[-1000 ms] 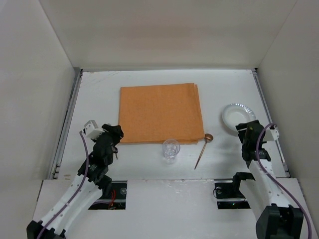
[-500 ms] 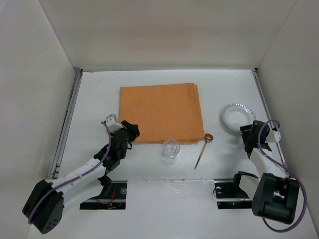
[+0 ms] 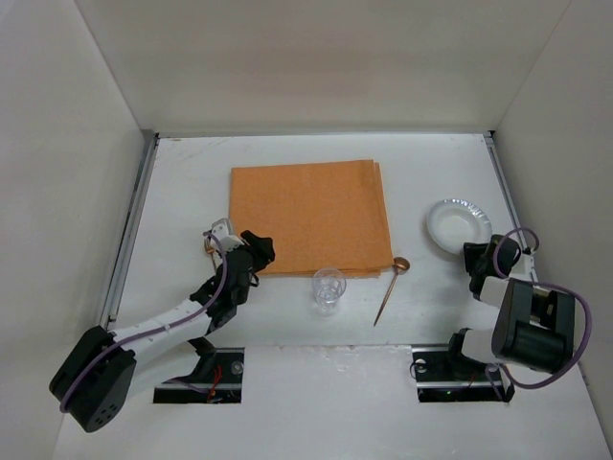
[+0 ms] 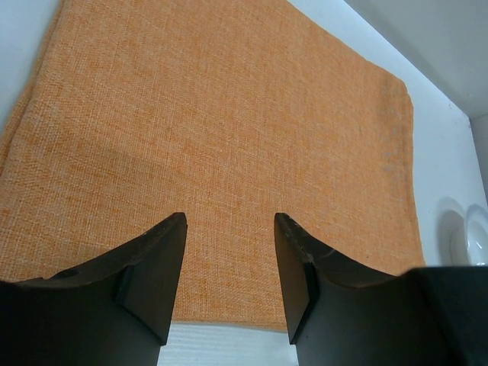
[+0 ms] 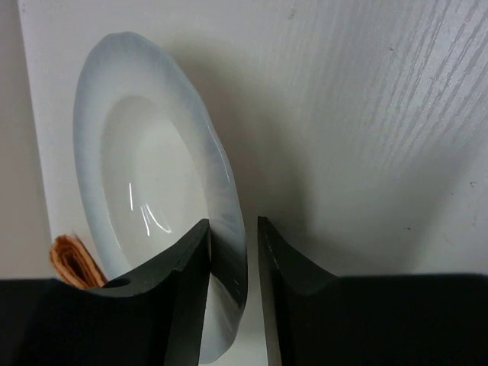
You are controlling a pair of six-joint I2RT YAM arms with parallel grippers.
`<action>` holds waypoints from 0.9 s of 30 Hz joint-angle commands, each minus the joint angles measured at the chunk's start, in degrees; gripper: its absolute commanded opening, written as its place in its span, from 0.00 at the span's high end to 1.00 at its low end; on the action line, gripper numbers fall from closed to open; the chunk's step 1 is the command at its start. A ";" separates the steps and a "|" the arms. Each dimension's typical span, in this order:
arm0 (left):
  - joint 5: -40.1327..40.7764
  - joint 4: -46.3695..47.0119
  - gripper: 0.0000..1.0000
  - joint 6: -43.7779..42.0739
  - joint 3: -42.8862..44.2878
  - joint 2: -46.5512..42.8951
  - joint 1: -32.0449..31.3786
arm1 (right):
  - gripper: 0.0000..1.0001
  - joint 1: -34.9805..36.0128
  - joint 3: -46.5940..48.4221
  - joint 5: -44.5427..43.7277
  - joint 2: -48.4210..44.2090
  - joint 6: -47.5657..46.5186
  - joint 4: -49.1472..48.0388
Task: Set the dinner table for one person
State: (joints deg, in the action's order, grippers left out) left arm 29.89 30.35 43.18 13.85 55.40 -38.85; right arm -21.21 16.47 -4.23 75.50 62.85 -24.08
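Dinner table [image 3: 192, 182]: broad matte white top with thin metal rails along two sides, flooring the white-walled bay. Orange placemat [image 3: 308, 218] lies mid-table; glass [image 3: 329, 286] and spoon [image 3: 391, 287] sit just off its near edge. Right gripper [image 5: 232, 252]: jaws narrow on the plate [image 5: 152, 191] rim, seemingly pinching it for a carry to the mat. Left gripper [image 4: 229, 229] hangs wide and empty over the mat's near edge, perhaps to steady it.

A robotics lab test cell: plain white walls [image 3: 306, 67] box in a white table [image 3: 192, 182] with metal rails [image 3: 129, 235], robot arms [image 3: 163, 328] bolted to its edge.
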 commanded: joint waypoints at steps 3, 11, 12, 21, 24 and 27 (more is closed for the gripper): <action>0.78 4.28 0.53 -1.08 -0.49 0.94 -0.74 | 0.70 -1.07 -2.67 1.77 -2.11 1.93 -7.57; 1.40 5.16 0.53 -1.08 -0.31 2.70 -1.44 | 0.79 -0.28 -3.29 -0.25 -15.19 -0.62 -1.42; 1.57 5.25 0.53 -1.08 -0.22 2.96 -1.45 | 0.80 -0.10 -3.29 -0.51 -16.95 -1.23 -0.54; 1.66 5.51 0.53 -1.08 -0.57 3.14 -0.66 | 0.84 7.17 1.80 0.71 -25.49 -4.13 4.82; 1.75 5.51 0.53 -1.08 -0.84 2.61 -0.22 | 0.85 13.68 4.09 -1.39 -26.72 -4.41 5.79; 1.75 5.51 0.53 -1.08 -0.84 3.05 0.31 | 0.86 18.25 6.29 -3.41 -27.43 -4.23 5.88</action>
State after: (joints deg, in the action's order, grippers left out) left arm 30.24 32.45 42.83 13.82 58.76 -39.18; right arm -6.04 18.09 -5.54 49.78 59.29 -15.49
